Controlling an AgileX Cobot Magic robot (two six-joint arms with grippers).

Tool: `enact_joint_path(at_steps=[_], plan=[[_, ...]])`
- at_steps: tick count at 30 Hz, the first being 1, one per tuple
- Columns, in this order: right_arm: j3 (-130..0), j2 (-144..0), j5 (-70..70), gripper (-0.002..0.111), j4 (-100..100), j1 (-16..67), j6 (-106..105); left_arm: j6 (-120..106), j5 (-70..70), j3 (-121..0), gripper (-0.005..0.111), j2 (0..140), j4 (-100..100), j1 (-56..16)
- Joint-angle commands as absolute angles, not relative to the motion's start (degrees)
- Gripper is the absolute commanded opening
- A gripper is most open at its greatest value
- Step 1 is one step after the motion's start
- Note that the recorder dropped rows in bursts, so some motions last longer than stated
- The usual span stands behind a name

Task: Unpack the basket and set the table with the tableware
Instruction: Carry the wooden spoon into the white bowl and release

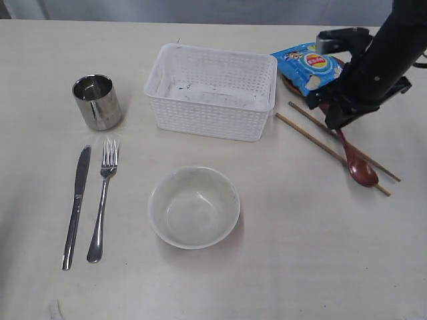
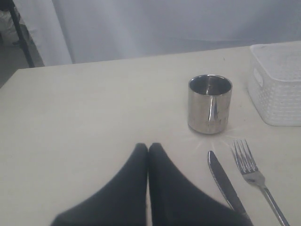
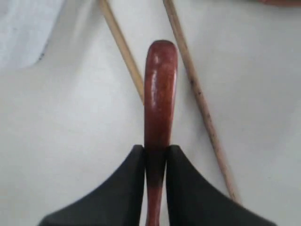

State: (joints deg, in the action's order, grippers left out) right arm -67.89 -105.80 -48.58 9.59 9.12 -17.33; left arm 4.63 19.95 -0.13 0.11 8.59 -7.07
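My right gripper is shut on the handle of the red-brown wooden spoon, which is held up above two brown chopsticks on the table. In the exterior view the spoon points toward the front, right of the white basket, and the right gripper is at its handle end. The off-white bowl sits in front of the basket. Steel cup, knife and fork stand at the left. My left gripper is shut and empty, short of the cup.
A blue snack bag lies partly on a small brown plate behind the chopsticks, just right of the basket. The dark right arm reaches in from the far right edge. The basket looks empty inside.
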Motion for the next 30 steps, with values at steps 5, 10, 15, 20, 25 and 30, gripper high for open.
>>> enact_joint_path(at_steps=[5, 10, 15, 20, 25, 30], plan=[[-67.93, -91.58, -48.91, -0.001, 22.62, 14.23, -24.87, 4.76, 19.92, 0.00, 0.000, 0.00, 8.63, -7.36], [-67.93, -87.95, -45.86, -0.001, 28.39, 27.59, -29.63, 4.76, 19.92, 0.00, 0.000, 0.00, 8.63, -7.36], [-67.93, -91.03, -40.22, -0.001, 28.16, 41.16, -32.52, 4.76, 19.92, 0.00, 0.000, 0.00, 8.63, -7.36], [-67.93, -96.79, -37.46, -0.001, 25.26, 48.76, -39.43, 4.76, 19.92, 0.00, 0.000, 0.00, 8.63, -7.36], [-67.93, -101.83, -37.37, -0.001, 25.13, 49.70, -41.60, 4.76, 19.92, 0.00, 0.000, 0.00, 8.63, -7.36], [-67.93, -104.11, -34.94, -0.001, 25.13, 49.90, -45.63, 4.76, 19.92, 0.00, 0.000, 0.00, 8.63, -7.36]])
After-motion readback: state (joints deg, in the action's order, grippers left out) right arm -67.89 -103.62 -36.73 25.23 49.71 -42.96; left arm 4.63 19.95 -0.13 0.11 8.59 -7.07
